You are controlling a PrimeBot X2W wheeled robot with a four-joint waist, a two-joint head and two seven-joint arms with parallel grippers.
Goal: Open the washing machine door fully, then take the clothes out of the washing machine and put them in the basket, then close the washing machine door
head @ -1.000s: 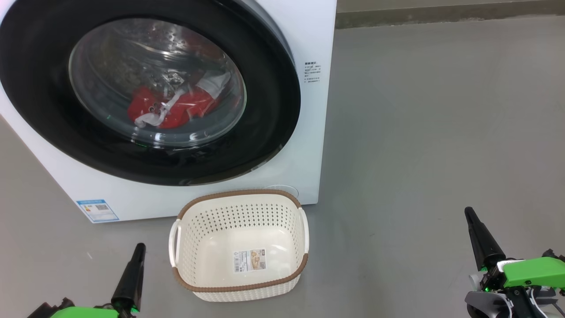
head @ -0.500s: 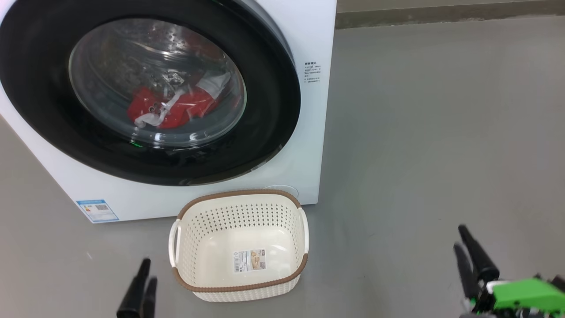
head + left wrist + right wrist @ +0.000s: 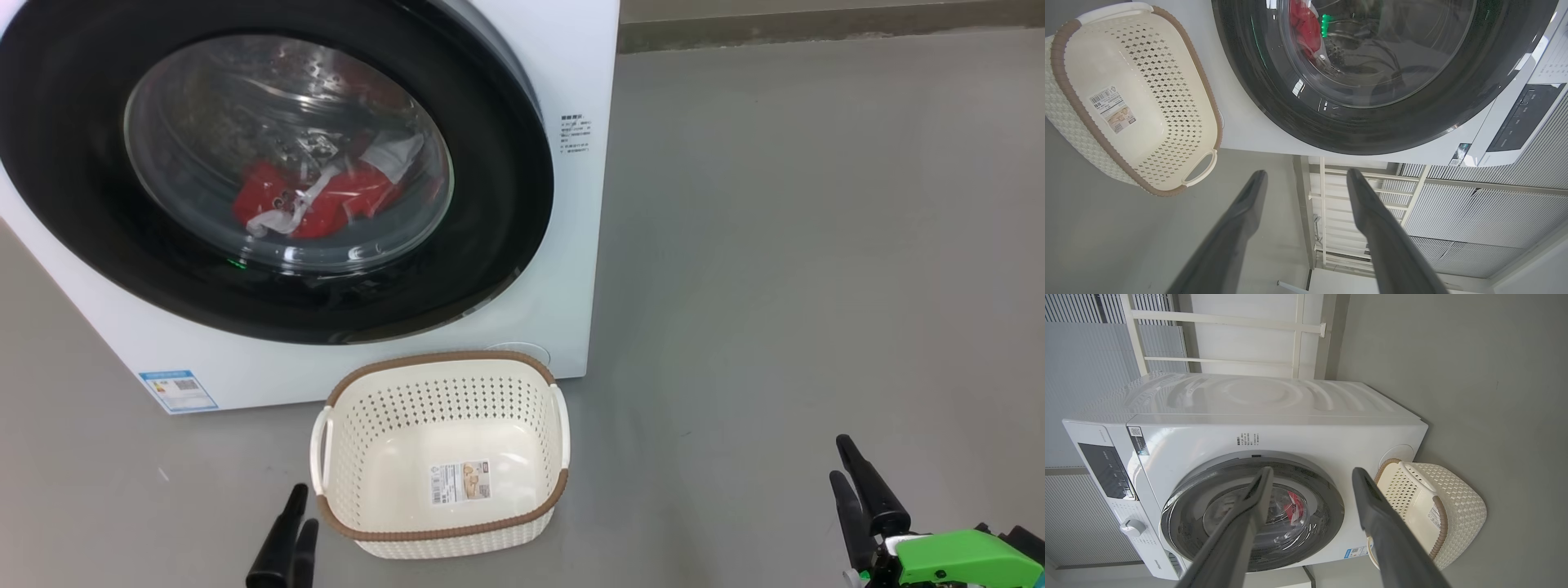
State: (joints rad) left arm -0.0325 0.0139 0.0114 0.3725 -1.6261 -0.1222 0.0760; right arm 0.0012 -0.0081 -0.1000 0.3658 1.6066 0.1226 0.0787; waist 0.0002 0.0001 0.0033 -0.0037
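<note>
Nearest, at seven and five o'clock in the head view, the left tool (image 3: 304,506) and right tool (image 3: 838,457) are held with their tapered dark fingers apart. Beyond, the perforated cream basket (image 3: 441,358), brown-rimmed, is set on the smooth grey floor (image 3: 775,245) at five o'clock of the shut, glossy black door (image 3: 506,188). Crumpled red clothes (image 3: 326,200) are seen behind its bulging glass.

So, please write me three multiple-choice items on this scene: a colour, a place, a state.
1. The rim of the cream perforated plastic basket is: A. brown B. blue C. black
2. The red-and-white jersey clothes lie: A. in the basket B. inside the white washing machine, behind its round black-rimmed glass door C. on the machine
3. The basket is: A. overturned B. full C. upright and empty

Key: A, the woven-look band is brown; B, red shows through the glass; C, only a paper label lies inside.
</note>
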